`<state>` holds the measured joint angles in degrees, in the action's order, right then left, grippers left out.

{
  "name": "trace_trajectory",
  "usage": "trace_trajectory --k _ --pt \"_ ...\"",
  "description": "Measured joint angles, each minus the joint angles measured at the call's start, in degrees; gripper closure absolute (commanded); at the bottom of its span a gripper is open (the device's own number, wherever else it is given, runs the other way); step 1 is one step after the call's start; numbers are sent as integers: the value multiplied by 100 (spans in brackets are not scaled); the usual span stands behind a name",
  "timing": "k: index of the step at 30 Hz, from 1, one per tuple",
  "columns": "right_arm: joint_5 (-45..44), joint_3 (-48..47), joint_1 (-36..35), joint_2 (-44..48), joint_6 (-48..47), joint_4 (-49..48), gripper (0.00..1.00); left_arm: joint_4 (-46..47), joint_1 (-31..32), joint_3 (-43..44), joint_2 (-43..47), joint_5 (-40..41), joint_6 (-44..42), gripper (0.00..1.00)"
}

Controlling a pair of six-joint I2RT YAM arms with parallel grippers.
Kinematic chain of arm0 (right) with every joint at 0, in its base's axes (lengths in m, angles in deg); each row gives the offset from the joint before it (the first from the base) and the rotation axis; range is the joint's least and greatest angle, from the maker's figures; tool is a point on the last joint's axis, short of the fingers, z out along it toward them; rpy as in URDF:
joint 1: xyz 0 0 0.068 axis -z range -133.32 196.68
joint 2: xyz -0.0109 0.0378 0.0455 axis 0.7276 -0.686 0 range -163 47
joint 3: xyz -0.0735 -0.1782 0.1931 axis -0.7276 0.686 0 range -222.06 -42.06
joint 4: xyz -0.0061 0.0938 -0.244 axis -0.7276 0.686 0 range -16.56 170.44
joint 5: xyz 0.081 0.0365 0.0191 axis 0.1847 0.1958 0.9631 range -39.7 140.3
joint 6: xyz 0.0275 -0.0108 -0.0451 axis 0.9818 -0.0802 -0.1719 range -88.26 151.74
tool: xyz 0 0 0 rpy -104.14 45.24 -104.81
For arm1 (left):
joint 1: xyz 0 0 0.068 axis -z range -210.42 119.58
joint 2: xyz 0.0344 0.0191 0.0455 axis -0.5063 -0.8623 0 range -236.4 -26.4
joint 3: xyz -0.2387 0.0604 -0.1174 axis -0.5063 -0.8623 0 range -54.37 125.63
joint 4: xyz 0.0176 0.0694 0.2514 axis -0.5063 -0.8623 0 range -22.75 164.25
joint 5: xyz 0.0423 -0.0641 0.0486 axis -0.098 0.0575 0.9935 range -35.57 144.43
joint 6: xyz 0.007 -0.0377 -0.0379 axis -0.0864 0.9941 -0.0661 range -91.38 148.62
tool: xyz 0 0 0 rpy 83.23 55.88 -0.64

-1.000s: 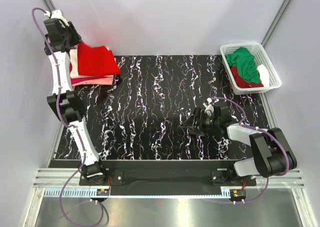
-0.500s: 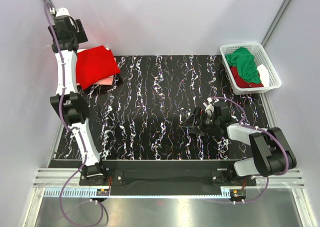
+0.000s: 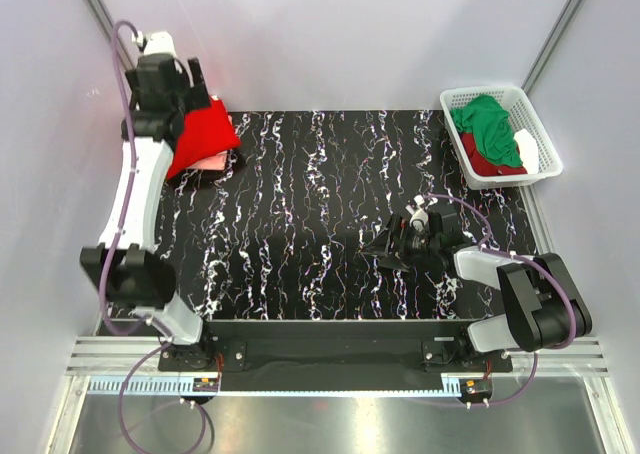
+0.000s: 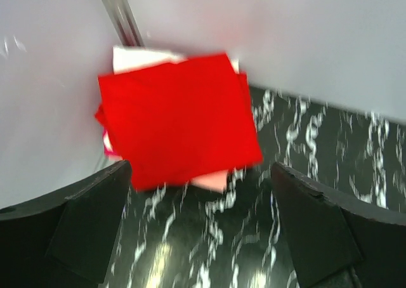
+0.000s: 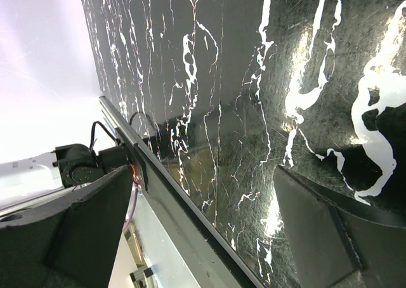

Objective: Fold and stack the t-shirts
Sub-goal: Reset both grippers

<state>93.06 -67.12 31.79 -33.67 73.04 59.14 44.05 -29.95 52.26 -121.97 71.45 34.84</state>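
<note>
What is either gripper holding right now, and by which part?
Nothing. The left gripper is open above the folded red t-shirt; the right gripper is open over the table.

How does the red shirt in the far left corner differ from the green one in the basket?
The red t-shirt is folded into a flat square; the green t-shirt is crumpled. The red one tops a stack; the green one lies loose in the white basket. Both are plain cloth.

**Bright light, one blurred view**

From above, light is even and sharp, and the pale wall [image 3: 350, 34] washes nearly white. My left wrist picture is blurred, the red shirt [image 4: 177, 120] soft-edged. My right wrist shows sheen on the glossy counter [image 5: 330, 59].
</note>
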Motion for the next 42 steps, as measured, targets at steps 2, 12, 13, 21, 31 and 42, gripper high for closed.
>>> trace_trajectory --k 2,12,13,21,31,42 --pt "0 0 0 0 0 0 0 94 72 -645 457 -4 -22 1" --pt "35 0 2 -94 -2 0 0 1484 -87 -4242 3493 153 -1379 1" --pt "37 0 2 -94 -2 0 0 1650 -109 -4166 3517 262 -1547 1" --pt "48 0 2 -96 -4 -2 0 1731 -1615 -2236 1679 356 -1292 1" --pt "203 0 4 -240 -7 -133 0 269 -2959 -343 -323 -636 -302 1" --pt "-37 -83 -61 -293 50 66 0 1078 -2124 -3869 3235 -2275 997 1"
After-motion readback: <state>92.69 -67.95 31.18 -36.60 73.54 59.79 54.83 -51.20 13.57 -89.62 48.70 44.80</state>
